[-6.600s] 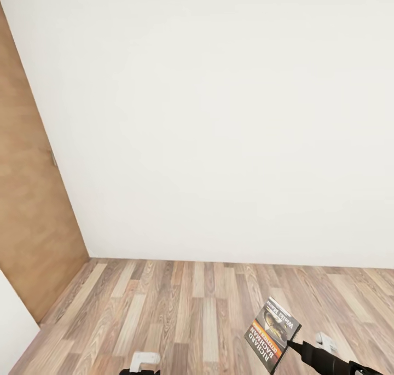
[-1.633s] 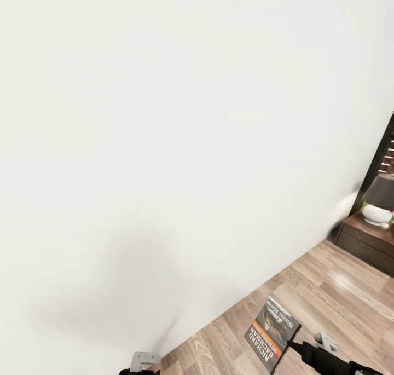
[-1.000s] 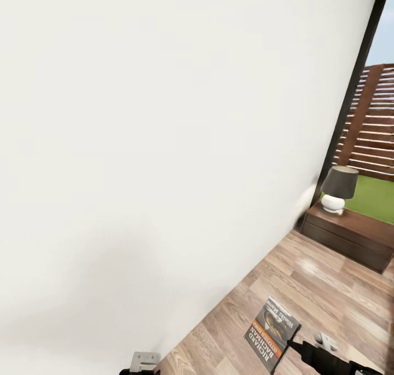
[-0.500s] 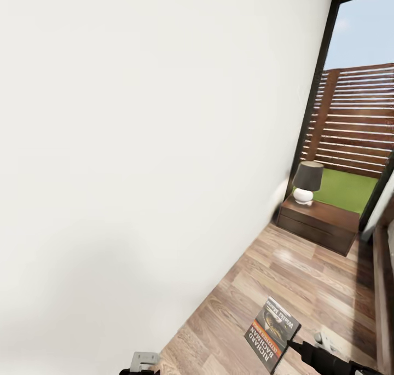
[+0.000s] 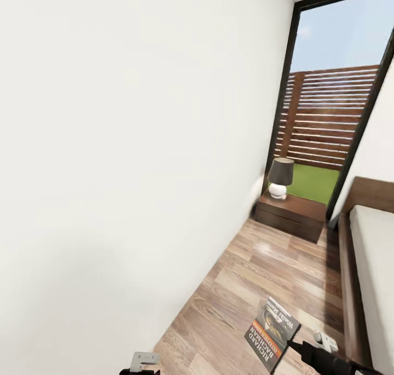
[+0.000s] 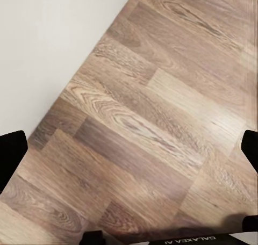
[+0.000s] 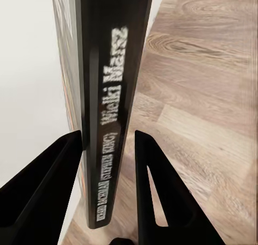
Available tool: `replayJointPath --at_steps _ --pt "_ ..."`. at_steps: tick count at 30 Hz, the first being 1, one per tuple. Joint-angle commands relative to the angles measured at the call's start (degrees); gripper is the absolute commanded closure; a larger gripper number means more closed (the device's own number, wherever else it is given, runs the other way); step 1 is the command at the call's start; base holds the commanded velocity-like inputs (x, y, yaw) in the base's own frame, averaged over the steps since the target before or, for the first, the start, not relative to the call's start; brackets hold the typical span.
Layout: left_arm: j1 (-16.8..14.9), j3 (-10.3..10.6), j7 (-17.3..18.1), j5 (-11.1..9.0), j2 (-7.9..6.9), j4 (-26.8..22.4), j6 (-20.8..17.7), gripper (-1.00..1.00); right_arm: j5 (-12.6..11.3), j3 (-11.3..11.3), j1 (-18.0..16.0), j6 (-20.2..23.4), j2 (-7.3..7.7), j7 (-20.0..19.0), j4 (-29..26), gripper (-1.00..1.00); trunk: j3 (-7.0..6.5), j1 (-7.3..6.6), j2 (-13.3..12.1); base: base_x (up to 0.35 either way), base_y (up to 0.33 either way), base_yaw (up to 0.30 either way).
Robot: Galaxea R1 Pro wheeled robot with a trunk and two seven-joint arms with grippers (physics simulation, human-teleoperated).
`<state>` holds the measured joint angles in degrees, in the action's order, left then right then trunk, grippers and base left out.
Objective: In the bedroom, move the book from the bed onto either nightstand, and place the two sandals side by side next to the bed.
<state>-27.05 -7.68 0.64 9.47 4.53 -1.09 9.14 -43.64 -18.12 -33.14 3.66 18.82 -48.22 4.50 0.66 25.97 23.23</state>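
Now swinging into sight, the low dark brown wooden nightstand (image 5: 290, 213) stands against the white wall (image 5: 137, 145) at the far end of the light wood-plank floor (image 5: 262, 276), a dark-shaded table lamp with a round white base (image 5: 280, 178) on its glossy top. Half a second earlier the cabinet sat further right in the head view; the whole picture has slid, which points to a turn of the robot rather than any move of the furniture, and one second back the bed was not in frame at all. At the right edge the large low bed with dark brown frame and pale mattress (image 5: 377, 265) is now in view, beside the tall black-framed window (image 5: 339, 90) and slatted brown fence beyond. The thin dark paperback with its orange band and white "RICHARD" lettering (image 5: 272, 334) hangs above the floor, clamped by its lower edge in the right gripper (image 5: 293, 344); the right wrist view shows both black fingers (image 7: 54, 186) pressed to either side of the spine (image 7: 110, 105). The left gripper (image 6: 129, 202) carries nothing, its fingers spread wide over bare planks. Judged from this, the book is off the bed and the drop-off spot is ahead but well apart; the sandals remain to be dealt with.
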Motion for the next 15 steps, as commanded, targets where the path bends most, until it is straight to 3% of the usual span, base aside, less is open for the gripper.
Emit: replayJointPath --at_steps 1,9,15 --pt "-0.02 -0.49 0.07 0.55 -0.01 0.03 0.18 -1.0 -0.66 -0.08 -0.1 0.39 -0.02 -0.3 0.16 1.0 0.07 0.03 0.09 0.0 0.0 -0.27" --pt "-0.02 -0.49 0.07 0.55 -0.03 0.03 0.11 -1.0 -0.66 -0.08 -0.1 0.39 -0.01 -0.3 0.16 1.0 0.07 0.03 0.09 0.012 0.0 -0.269" --pt "-0.02 -0.49 0.07 0.55 -0.04 0.03 0.1 -1.0 -0.66 -0.08 -0.1 0.39 -0.01 -0.3 0.16 1.0 0.07 0.03 0.09 0.211 0.0 -0.269"
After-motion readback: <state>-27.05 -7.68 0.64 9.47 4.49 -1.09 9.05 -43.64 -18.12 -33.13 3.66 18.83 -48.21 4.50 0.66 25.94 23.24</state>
